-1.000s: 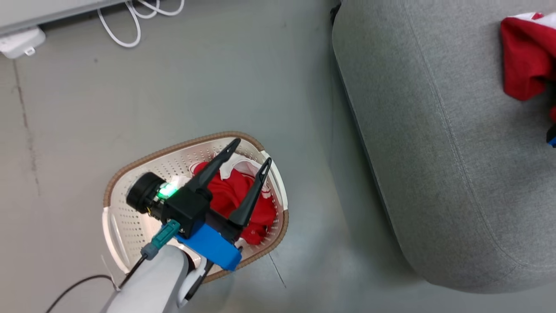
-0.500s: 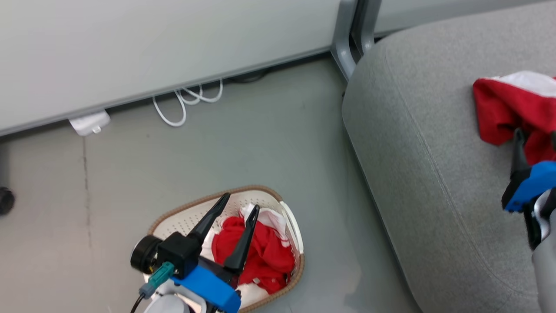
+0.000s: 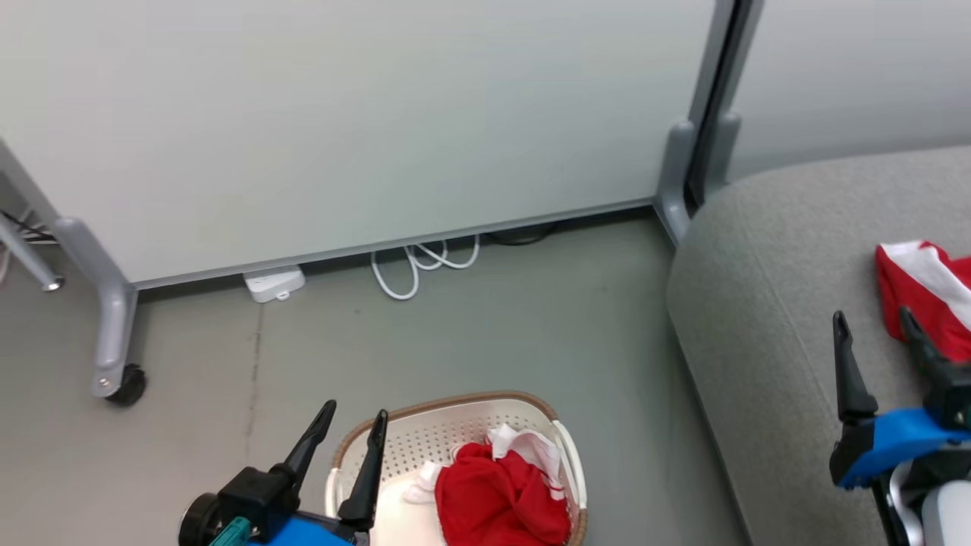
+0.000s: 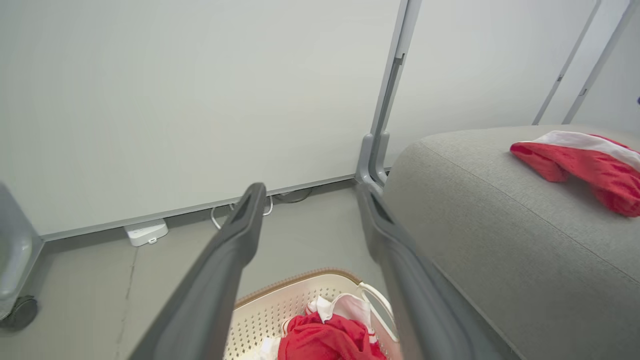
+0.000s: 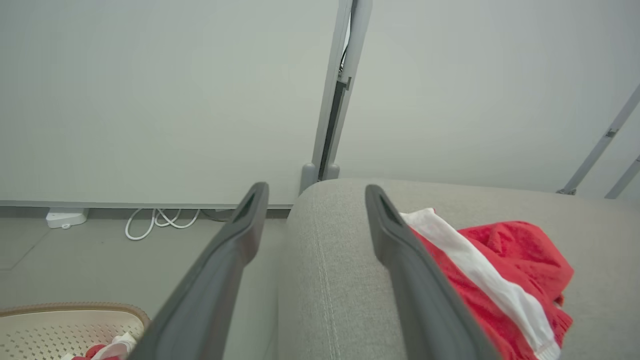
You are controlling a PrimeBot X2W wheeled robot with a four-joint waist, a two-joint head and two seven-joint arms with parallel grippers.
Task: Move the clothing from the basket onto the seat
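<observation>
noting left gripper [image 3: 354, 415] and right gripper [image 3: 871, 317] spread wide, empty. clothing [image 3: 493, 504] heaped inside basket [image 3: 447, 400]; one piece [image 3: 922, 284] on seat [image 3: 758, 303] right of basket. risk: gripper snagging basket wall, dragging it.

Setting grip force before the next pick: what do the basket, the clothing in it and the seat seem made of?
Basket: likely rigid plastic, smooth cream with a slight sheen, walls punched with small holes; the brown rim looks woven, possibly moulded. Clothing: soft matte red fabric with white trim, crumpled in folds. Seat: grey matte woven upholstery, with visible weave and a stitched seam.
</observation>
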